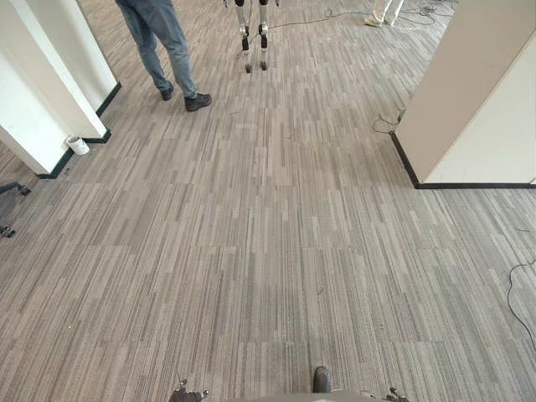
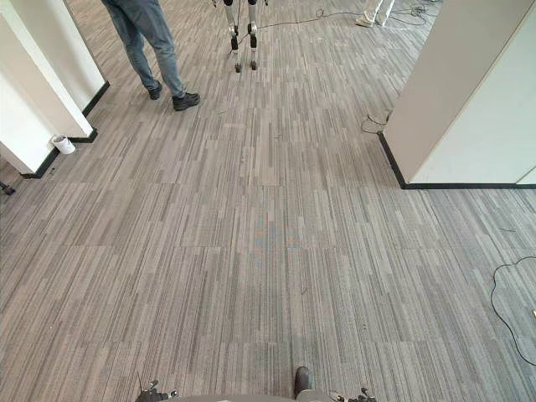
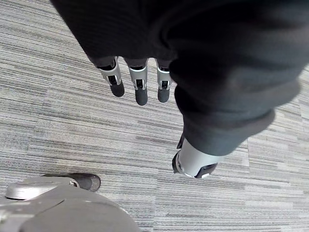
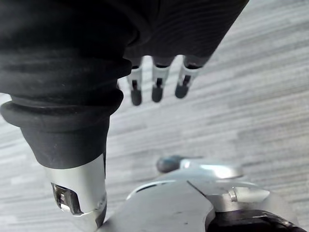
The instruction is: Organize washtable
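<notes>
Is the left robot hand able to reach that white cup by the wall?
Probably not. The left robot hand hangs open over the carpet at the robot's side; the cup sits far ahead at the foot of the wall. Nothing blocks it, but walking comes first.

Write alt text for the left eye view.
A wide stretch of grey striped carpet lies ahead. A person's legs in jeans stand at the far left by a white wall; a white pillar stands at the right.
</notes>
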